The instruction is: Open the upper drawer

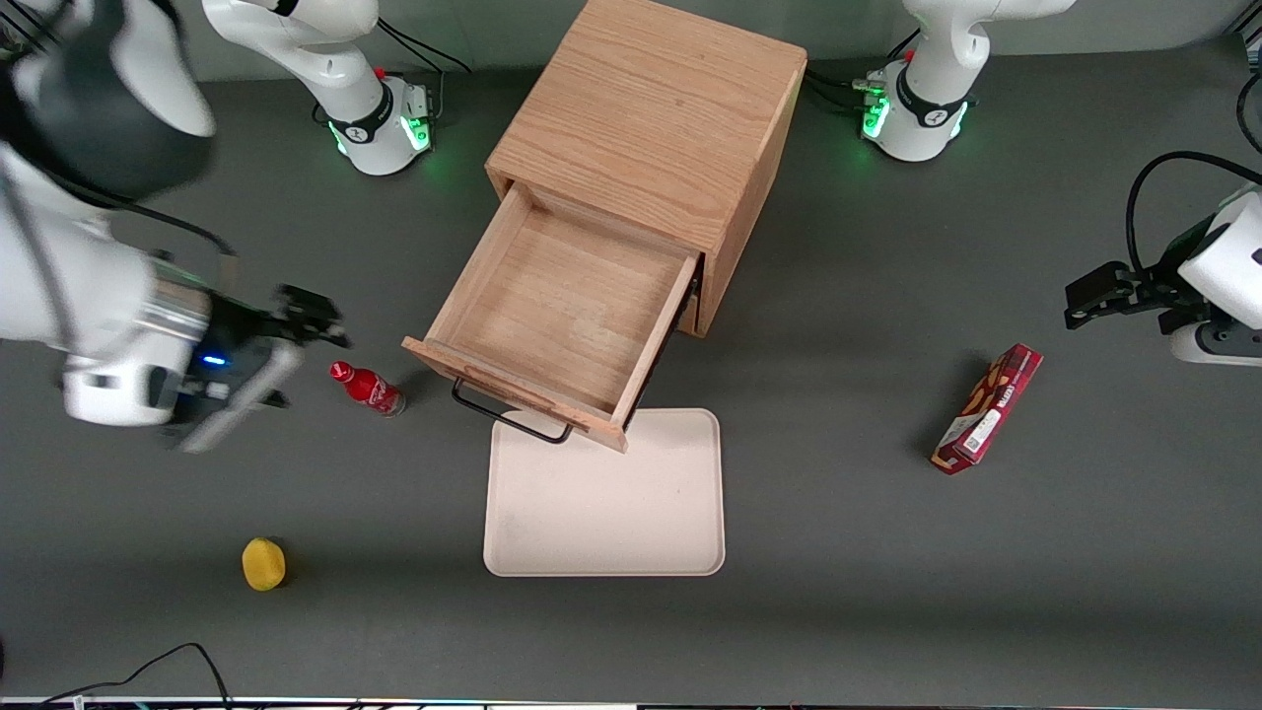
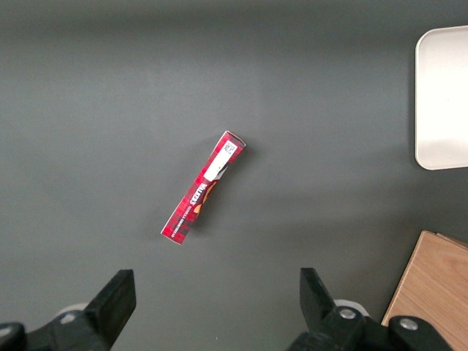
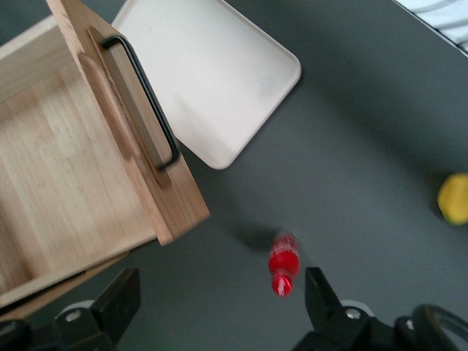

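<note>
The upper drawer (image 1: 562, 306) of the oak cabinet (image 1: 651, 118) stands pulled far out, its bare wooden inside showing. Its long black wire handle (image 1: 513, 414) hangs over the edge of the cream tray. In the right wrist view the drawer front (image 3: 139, 139) and handle (image 3: 146, 102) show at an angle. My gripper (image 1: 306, 320) hovers well away from the drawer, toward the working arm's end of the table, above the table beside the red bottle. It is open (image 3: 219, 307), with only grey table between its fingers.
A small red bottle (image 1: 368, 387) lies between my gripper and the drawer. A cream tray (image 1: 606, 508) lies in front of the drawer. A yellow fruit (image 1: 263, 563) sits nearer the front camera. A red snack box (image 1: 988, 408) lies toward the parked arm's end.
</note>
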Controlling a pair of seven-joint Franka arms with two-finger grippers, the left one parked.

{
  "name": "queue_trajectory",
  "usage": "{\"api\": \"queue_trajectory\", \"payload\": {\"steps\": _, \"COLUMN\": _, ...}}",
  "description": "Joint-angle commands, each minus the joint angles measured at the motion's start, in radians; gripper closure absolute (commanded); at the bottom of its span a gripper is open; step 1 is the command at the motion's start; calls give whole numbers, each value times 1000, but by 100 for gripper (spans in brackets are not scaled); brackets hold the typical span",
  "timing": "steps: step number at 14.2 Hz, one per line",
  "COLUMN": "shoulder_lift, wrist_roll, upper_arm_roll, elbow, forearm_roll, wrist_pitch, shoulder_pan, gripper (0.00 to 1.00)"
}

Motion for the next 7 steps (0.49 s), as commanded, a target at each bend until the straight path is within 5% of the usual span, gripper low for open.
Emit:
{"api": "queue_trajectory", "payload": {"steps": 1, "shoulder_lift": -63, "wrist_roll": 128, "upper_arm_roll": 12, "elbow": -42, "forearm_roll": -2, "wrist_pitch": -52, "shoulder_pan": -84, "gripper": 0}}
{"api": "queue_trajectory", "payload": {"steps": 4, "shoulder_lift": -92, "wrist_roll": 464, "upper_arm_roll": 4, "elbow": -59, "forearm_roll": -35, "wrist_pitch": -63, "shoulder_pan": -111, "gripper": 0}}
{"api": "queue_trajectory", "payload": {"steps": 7, "shoulder_lift": -94, "wrist_roll": 487, "upper_arm_roll": 4, "elbow": -50, "forearm_roll": -43, "wrist_pitch": -81, "shoulder_pan": -151, "gripper": 0}}
